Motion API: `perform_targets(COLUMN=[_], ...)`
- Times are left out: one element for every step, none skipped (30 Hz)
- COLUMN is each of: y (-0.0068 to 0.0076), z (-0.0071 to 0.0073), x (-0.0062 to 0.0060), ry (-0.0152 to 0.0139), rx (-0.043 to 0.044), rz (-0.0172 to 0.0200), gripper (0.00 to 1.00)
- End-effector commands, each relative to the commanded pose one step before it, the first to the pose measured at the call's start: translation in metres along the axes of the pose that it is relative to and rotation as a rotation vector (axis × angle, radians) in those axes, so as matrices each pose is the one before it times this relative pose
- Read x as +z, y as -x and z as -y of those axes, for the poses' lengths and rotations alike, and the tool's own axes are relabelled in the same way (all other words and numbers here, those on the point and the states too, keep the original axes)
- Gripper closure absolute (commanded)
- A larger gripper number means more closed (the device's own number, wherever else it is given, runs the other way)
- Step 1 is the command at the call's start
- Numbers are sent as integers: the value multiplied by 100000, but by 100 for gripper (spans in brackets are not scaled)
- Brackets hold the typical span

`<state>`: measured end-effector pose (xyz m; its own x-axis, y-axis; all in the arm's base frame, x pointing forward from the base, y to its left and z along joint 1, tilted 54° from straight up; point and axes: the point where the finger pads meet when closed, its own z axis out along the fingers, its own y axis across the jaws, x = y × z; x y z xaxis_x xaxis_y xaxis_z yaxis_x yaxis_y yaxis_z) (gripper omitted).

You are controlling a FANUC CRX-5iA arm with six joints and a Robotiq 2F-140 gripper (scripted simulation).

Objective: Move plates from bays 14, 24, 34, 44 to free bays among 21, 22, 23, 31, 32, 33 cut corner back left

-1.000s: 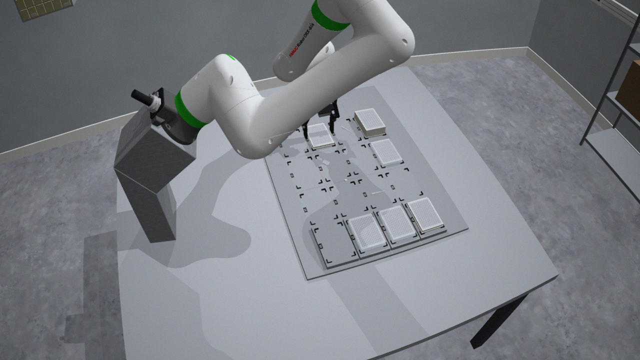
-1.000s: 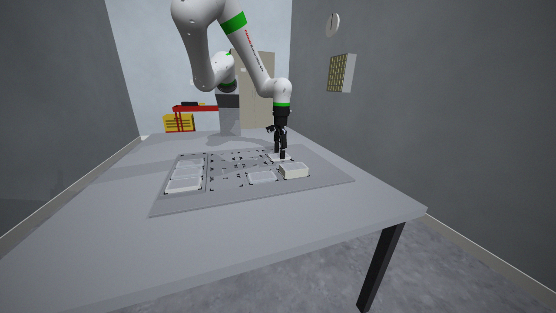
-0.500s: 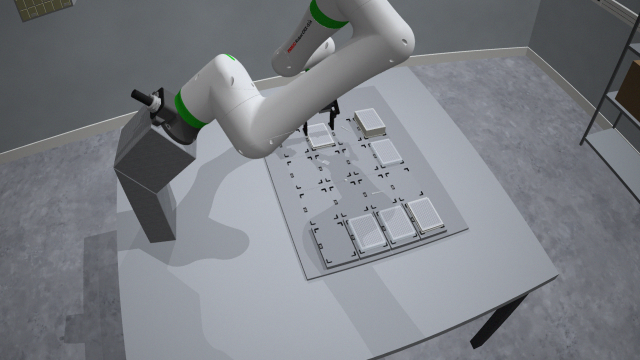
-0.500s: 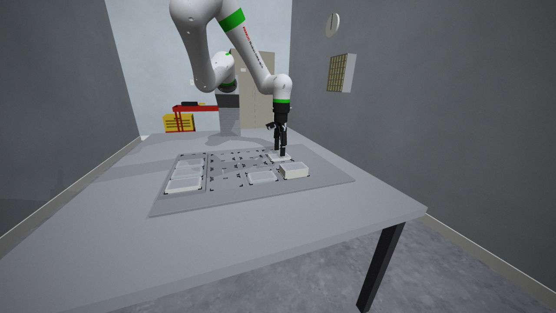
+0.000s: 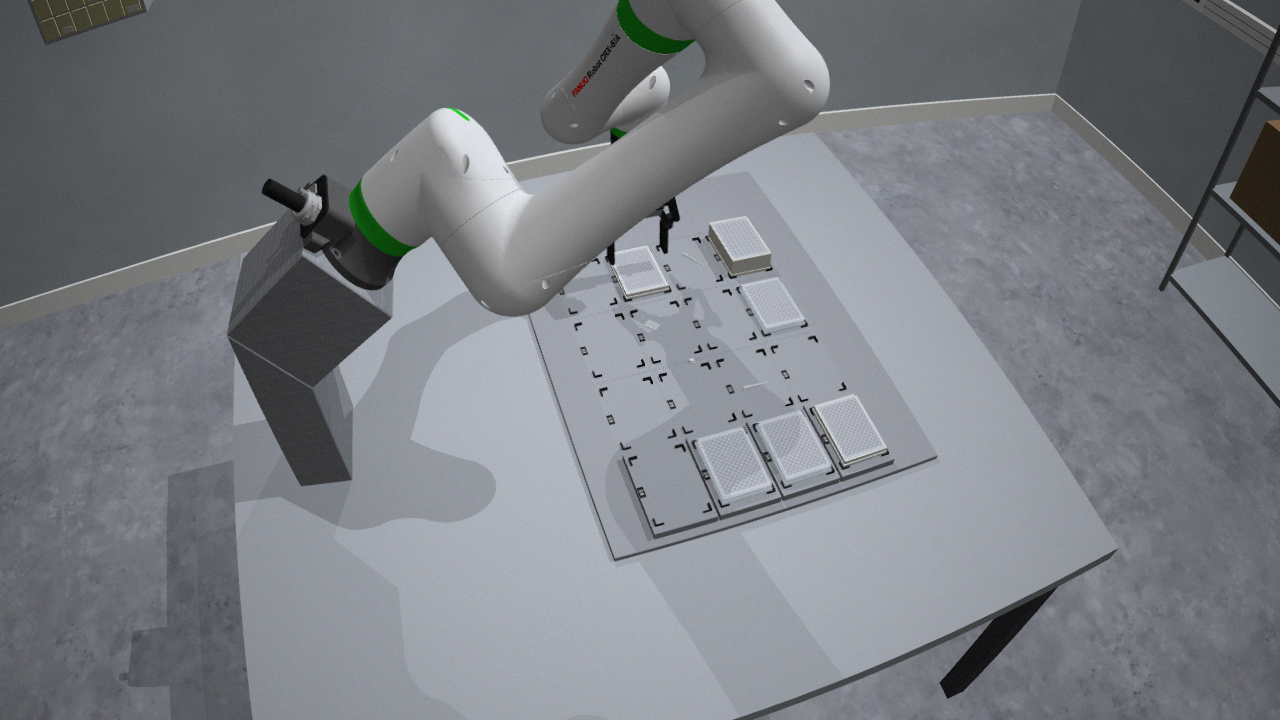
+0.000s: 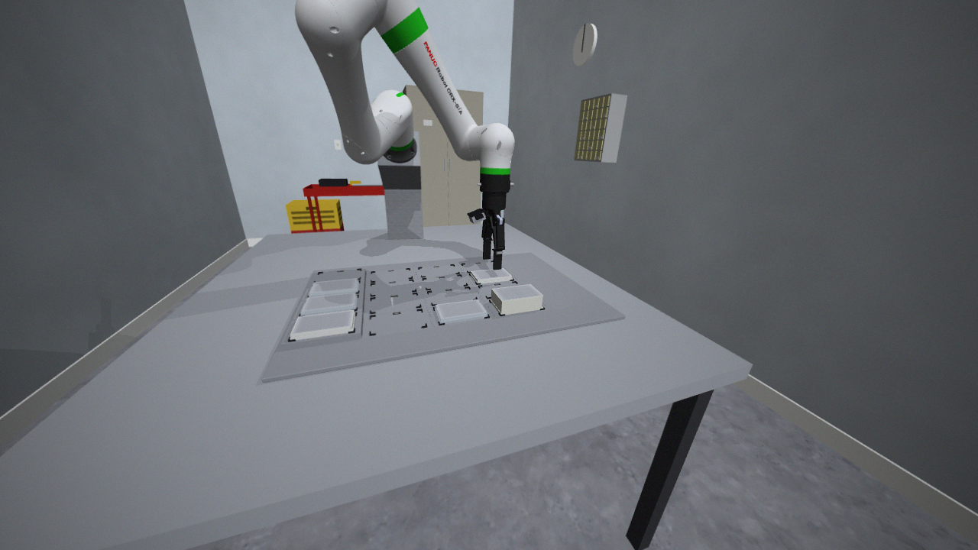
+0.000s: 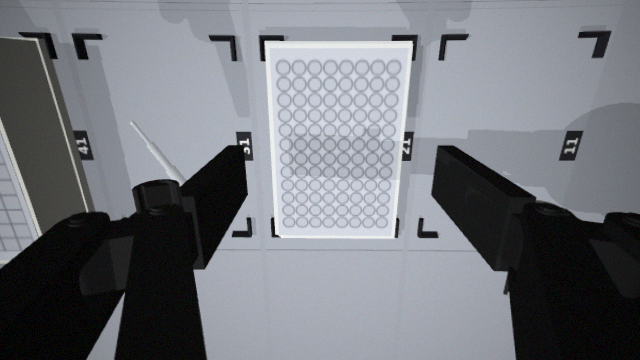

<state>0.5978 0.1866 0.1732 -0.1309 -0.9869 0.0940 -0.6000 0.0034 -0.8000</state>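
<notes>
Tool (image 5: pixel 637 255) (image 6: pixel 492 263) (image 7: pixel 339 170) open — only wrist view reads "21" by plate (image 5: pixel 640 272) (image 6: pixel 490 275) (image 7: pixel 340 142).

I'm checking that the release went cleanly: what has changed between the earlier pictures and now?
The gripper has risen a little, straight up from the plate in bay 21. Nothing was visibly taken hold of or let go in this span; the jaws stand open. That plate, the deep-well block and the other plates stayed put.
</notes>
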Motion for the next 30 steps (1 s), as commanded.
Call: perform_targets(y=[41, 0, 0, 0, 0, 0, 0, 0, 0, 0, 0, 0, 0, 0, 0, 0, 0, 0, 0, -1, 1, 0, -1, -1, 0, 0, 0, 0, -417, 0], z=[51, 0, 0, 0, 0, 0, 0, 0, 0, 0, 0, 0, 0, 0, 1, 0, 0, 0, 0, -2, 2, 1, -4, -2, 0, 0, 0, 0, 86, 0], x=[-397, -133, -133, -133, -133, -133, -133, -133, -133, -133, -133, -133, 0, 0, -135, -133, -133, -118, -1, 6, -5, -1, 6, -2, 0, 0, 0, 0, -6, 0], ry=[-85, 0, 0, 0, 0, 0, 0, 0, 0, 0, 0, 0, 0, 0, 1, 0, 0, 0, 0, -2, 1, 1, -1, 4, 0, 0, 0, 0, -3, 0], rx=[5, 0, 0, 0, 0, 0, 0, 0, 0, 0, 0, 0, 0, 0, 0, 0, 0, 0, 0, 0, 0, 0, -2, -2, 0, 0, 0, 0, -21, 0], rz=[81, 0, 0, 0, 0, 0, 0, 0, 0, 0, 0, 0, 0, 0, 0, 0, 0, 0, 0, 2, -1, 0, 2, -5, 0, 0, 0, 0, 0, 0], gripper=[30, 30, 30, 30, 30, 30, 30, 30, 30, 30, 30, 30, 30, 30, 30, 30, 30, 30, 30, 30, 30, 30, 30, 30, 30, 30, 30, 30, 30, 30])
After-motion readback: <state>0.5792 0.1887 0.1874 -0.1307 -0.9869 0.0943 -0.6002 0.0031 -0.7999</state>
